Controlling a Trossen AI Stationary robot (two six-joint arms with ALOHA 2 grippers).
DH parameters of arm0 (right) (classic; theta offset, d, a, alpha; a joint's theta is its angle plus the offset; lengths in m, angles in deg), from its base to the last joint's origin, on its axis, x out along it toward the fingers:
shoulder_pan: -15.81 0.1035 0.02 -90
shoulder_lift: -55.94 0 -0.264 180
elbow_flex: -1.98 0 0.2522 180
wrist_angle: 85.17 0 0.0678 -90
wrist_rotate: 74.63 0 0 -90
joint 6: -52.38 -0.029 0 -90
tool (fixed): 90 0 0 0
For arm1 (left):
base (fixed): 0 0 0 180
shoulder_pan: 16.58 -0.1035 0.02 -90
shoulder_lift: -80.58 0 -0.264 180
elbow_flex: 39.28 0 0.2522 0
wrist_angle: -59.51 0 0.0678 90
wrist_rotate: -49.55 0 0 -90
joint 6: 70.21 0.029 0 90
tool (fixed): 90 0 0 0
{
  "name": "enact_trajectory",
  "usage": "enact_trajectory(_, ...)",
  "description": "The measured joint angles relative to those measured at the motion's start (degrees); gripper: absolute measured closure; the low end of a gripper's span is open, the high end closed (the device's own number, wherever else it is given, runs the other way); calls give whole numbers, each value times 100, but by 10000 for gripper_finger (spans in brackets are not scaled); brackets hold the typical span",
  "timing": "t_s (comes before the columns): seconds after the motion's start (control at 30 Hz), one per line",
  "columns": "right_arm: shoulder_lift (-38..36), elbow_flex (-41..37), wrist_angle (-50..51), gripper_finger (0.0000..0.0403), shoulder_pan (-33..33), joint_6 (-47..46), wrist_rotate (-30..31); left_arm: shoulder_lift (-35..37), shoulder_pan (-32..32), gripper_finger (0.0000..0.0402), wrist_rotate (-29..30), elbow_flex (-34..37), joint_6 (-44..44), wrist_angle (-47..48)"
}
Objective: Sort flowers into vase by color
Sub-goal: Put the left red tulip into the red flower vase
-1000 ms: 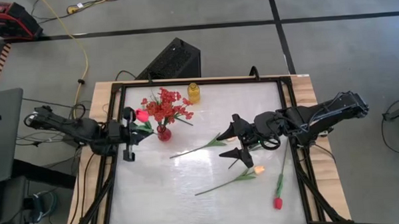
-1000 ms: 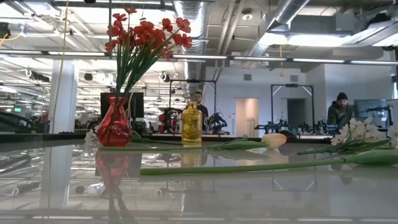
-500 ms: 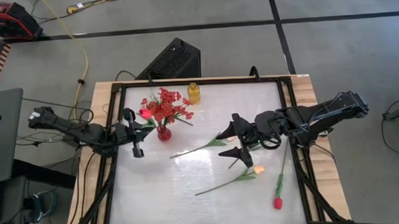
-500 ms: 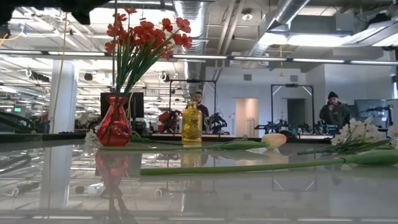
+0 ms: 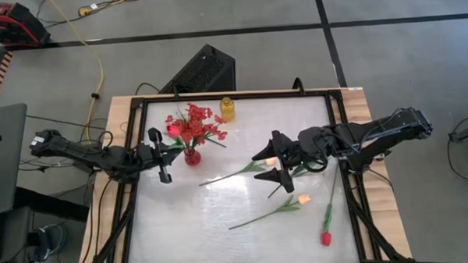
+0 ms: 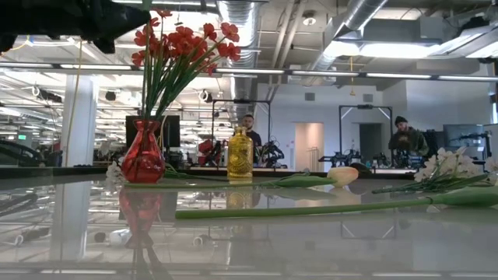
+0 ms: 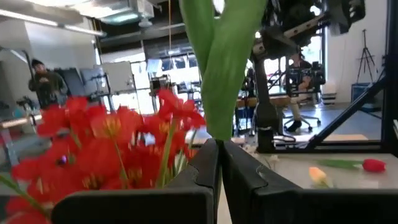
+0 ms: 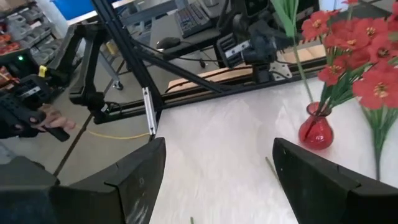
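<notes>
My left gripper, at the table's left, is shut on a red tulip whose blossom sits beside the red sprays standing in the red vase. My right gripper is open, mid-table, over the blossom of a cream tulip lying flat, its stem running left. A second cream tulip and a red tulip lie on the table nearer the front. The white spray shows best in the low view. The yellow vase stands at the far edge. My left gripper pinches the red tulip's green stem, where a leaf joins it, between its two shut fingers. The fingers come level from the table's left and lie across the stem. The tulip is lifted clear and stands roughly upright; its lower end is hidden.
A black frame rims the white tabletop. The near-left of the table is bare. Beyond the table, people stand in the room, and a black case lies on the floor behind the far edge.
My left gripper has carried the red tulip a little toward the table's right, closer to the red vase, and its arm now shows at the top of the low view. My right gripper has barely moved, still open, over the cream tulip's blossom.
</notes>
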Motion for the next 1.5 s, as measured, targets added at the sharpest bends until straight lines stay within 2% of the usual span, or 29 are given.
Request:
enact_trajectory(0.17,-1,0,22,82,-3,23,2,0,-75,401,-76,61,-500,73)
enact_trajectory(0.33,-2,0,67,82,10,167,0,0,-81,398,324,62,-642,171)
enact_trajectory(0.5,0,0,598,82,68,171,-3,2,-81,369,546,62,-688,388)
enact_trajectory(0.7,0,0,848,82,191,172,-11,2,-81,335,651,67,-1330,1161)
enact_trajectory(0.97,0,0,999,82,245,169,-26,4,-81,329,657,67,-1502,1267)
enact_trajectory(1.13,0,0,1334,82,241,128,-559,6,-70,329,471,67,-1802,1268)
enact_trajectory(1.33,0,0,2208,82,300,142,-1388,4,-64,329,333,67,-2063,1362)
enact_trajectory(1.5,0,0,3819,82,625,1182,-1742,197,-64,329,354,-126,-2009,1528)
